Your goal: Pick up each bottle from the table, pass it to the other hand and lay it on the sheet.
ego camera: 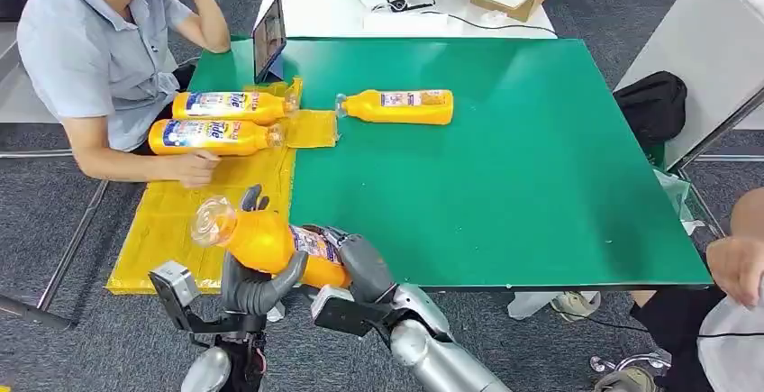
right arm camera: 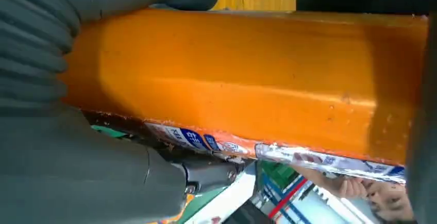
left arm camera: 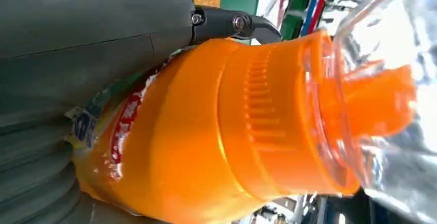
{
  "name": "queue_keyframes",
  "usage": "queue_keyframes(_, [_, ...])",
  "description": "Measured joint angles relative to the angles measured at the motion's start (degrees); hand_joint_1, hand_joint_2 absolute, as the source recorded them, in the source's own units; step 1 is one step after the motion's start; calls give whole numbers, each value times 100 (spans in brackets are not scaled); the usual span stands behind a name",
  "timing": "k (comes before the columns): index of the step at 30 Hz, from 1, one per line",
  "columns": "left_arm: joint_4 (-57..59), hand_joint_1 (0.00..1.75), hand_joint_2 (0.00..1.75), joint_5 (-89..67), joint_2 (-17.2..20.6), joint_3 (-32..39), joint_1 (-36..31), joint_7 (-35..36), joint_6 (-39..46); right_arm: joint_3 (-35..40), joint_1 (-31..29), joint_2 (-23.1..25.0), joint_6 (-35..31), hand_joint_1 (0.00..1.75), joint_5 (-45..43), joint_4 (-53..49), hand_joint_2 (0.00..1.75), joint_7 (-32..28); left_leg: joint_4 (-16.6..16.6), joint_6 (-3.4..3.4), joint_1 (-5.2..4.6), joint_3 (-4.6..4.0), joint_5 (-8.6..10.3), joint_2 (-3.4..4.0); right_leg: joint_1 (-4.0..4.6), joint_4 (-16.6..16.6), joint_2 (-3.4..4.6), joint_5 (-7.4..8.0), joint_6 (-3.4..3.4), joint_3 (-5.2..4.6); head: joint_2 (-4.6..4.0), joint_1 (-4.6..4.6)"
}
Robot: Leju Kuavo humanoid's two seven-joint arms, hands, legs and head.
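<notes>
The right hand wraps one orange bottle (ego camera: pixel 270 246) at the near table edge, beside the yellow sheet (ego camera: pixel 171 221). Left hand (ego camera: pixel 257 288) is open at the shoulder under the neck, right hand (ego camera: pixel 360 266) grips the label end. Smooth rigid plastic, probably full and weighty, slick, so grab the flat body, not the clear cap (ego camera: pixel 213 222). Long axis tilted cap-up, cap pointing toward the sheet. One more bottle lies on the green table (ego camera: pixel 504 185).
</notes>
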Motion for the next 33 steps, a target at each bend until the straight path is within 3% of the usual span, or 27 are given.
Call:
queue_keyframes(14, [246,0,175,-162,63,-133,-86,198,-308,59,-166,-31,-199,175,-162,225,175,65,0,0,0,-1,0,0,0,0,0,0,0,0,0,5])
queue_keyframes(15, [289,9,175,-186,66,-149,-101,234,-306,57,-167,-33,-188,175,-162,225,175,72,0,0,0,-1,0,-1,0,0,0,0,0,0,0,2])
queue_keyframes(16, [337,93,175,-197,66,-157,-117,264,-304,55,-171,-33,-166,175,-162,225,175,72,0,0,0,-1,0,-1,0,0,0,0,0,0,0,4])
queue_keyframes(17, [396,145,175,-197,63,-166,-136,299,-304,52,-185,-33,-138,175,-162,225,175,72,0,0,0,-1,0,-1,0,0,0,0,0,0,0,4])
queue_keyframes(18, [445,173,175,-195,63,-170,-151,317,-304,52,-194,-33,-131,175,-162,225,175,72,0,0,0,-1,0,-1,0,0,0,0,0,0,0,4])
queue_keyframes(29, [669,175,175,535,61,-166,-296,651,-566,118,-235,52,-218,175,-142,400,175,59,0,0,0,-2,0,-1,0,1,0,0,0,0,0,4])
queue_keyframes(30, [686,175,175,614,61,-153,-304,679,-596,127,-243,54,-256,140,-112,426,175,59,0,0,0,-2,0,-1,0,0,0,0,0,0,0,2])
queue_keyframes(31, [699,175,175,682,61,-146,-314,708,-625,138,-256,57,-286,9,-79,446,175,61,0,0,0,-2,0,-1,0,0,0,0,0,0,0,4])
queue_keyframes(33, [736,175,175,837,61,-135,-335,758,-679,183,-293,59,-395,0,11,507,175,63,0,0,0,-2,0,-1,0,0,0,0,0,0,0,4])
